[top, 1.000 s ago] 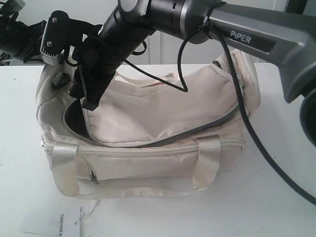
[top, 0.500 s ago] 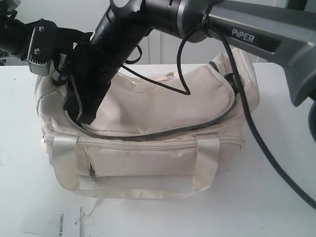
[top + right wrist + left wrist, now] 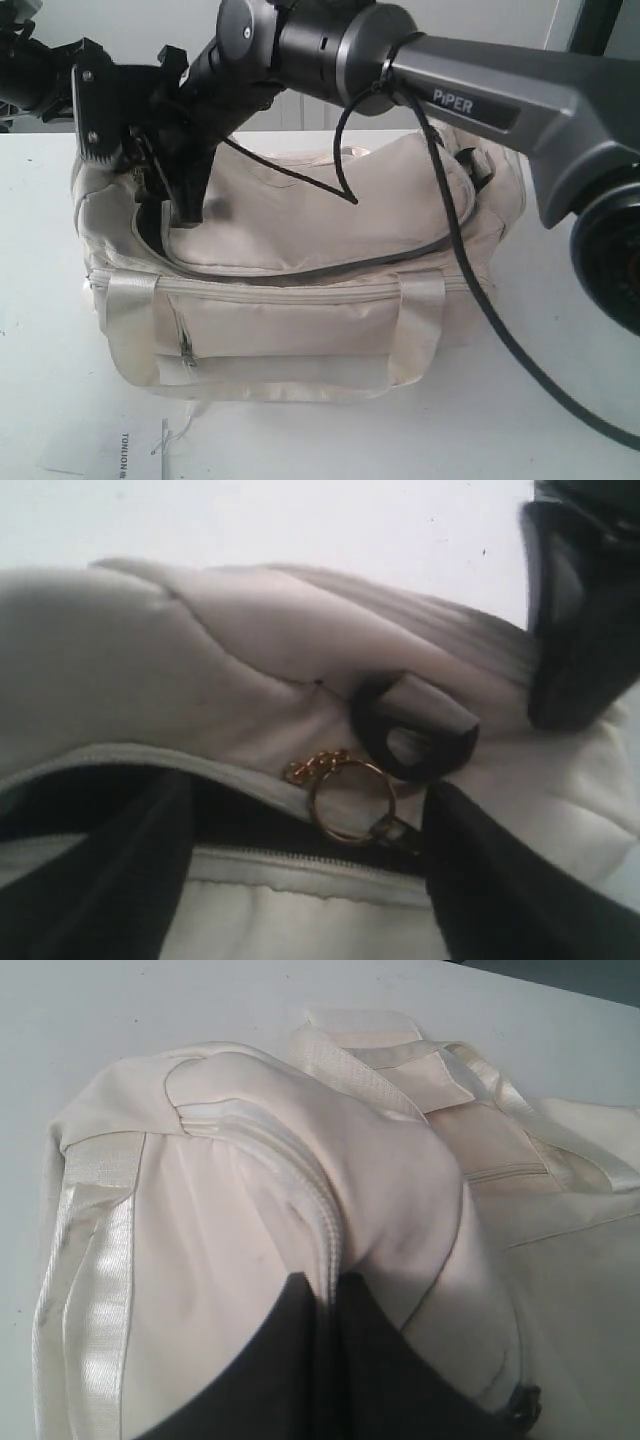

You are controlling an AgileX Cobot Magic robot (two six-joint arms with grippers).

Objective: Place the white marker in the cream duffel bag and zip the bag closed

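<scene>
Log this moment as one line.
phase: zipping | cream duffel bag: top zip part open | white marker: not in view | left claw: shut on bag end | right claw: open, astride gold zip pull

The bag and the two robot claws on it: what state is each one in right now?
cream duffel bag: top zip partly open, dark gap at its left end and along the front in the exterior view.
gold zip ring: lying loose on the bag's edge, not gripped.
right gripper: open, fingers either side of the ring.
left gripper: shut on a fold at the bag's end.
</scene>
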